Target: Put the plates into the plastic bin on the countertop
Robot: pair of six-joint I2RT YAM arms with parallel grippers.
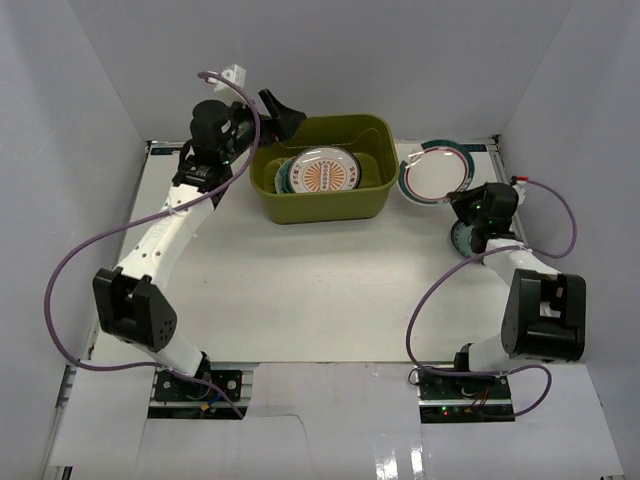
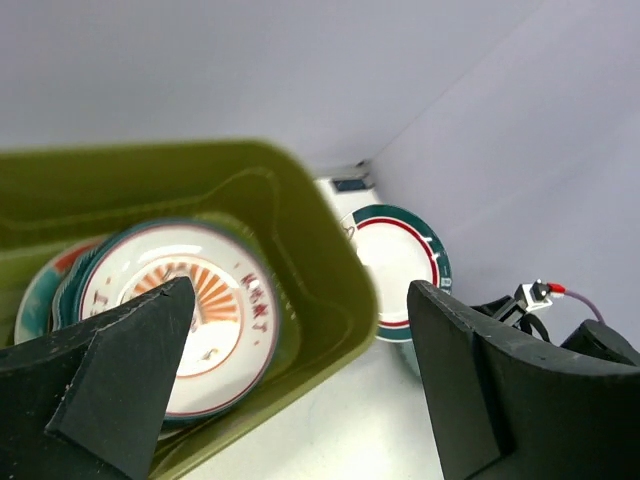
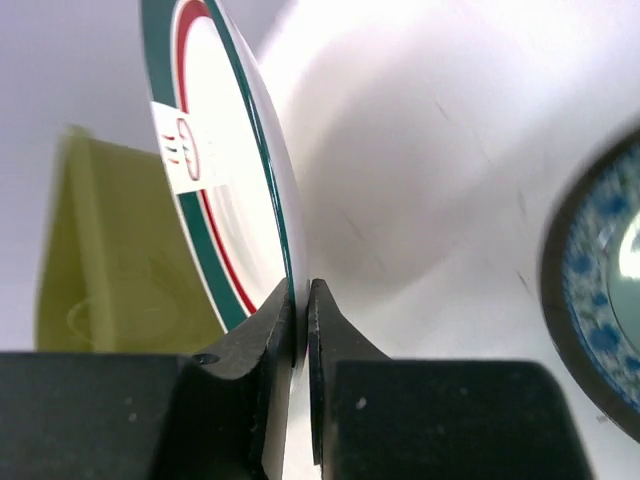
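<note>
The right pincer (image 3: 301, 295) is clamped on the lower rim of the ring-rimmed white plate (image 3: 220, 180). In the right wrist view the plate shows nearly edge-on, its top cut off by the frame. From above, this plate (image 1: 437, 172) sits just right of the olive plastic bin (image 1: 320, 165), close to the tabletop's (image 1: 320, 290) far right corner; whether it touches the surface cannot be told.

A blue-patterned plate (image 1: 460, 240) lies mostly hidden under the right arm, and the right wrist frame edge cuts it off.

Inside the bin the orange sunburst plate (image 1: 325, 172) lies on top. Teal rims (image 1: 285, 178) peek out on its left, the plates beneath too covered to count.

The left pincer (image 1: 283, 112) hangs with fingers wide apart, holding nothing, over the bin's far left corner, near the back wall. The tabletop in front of the bin lies open.
</note>
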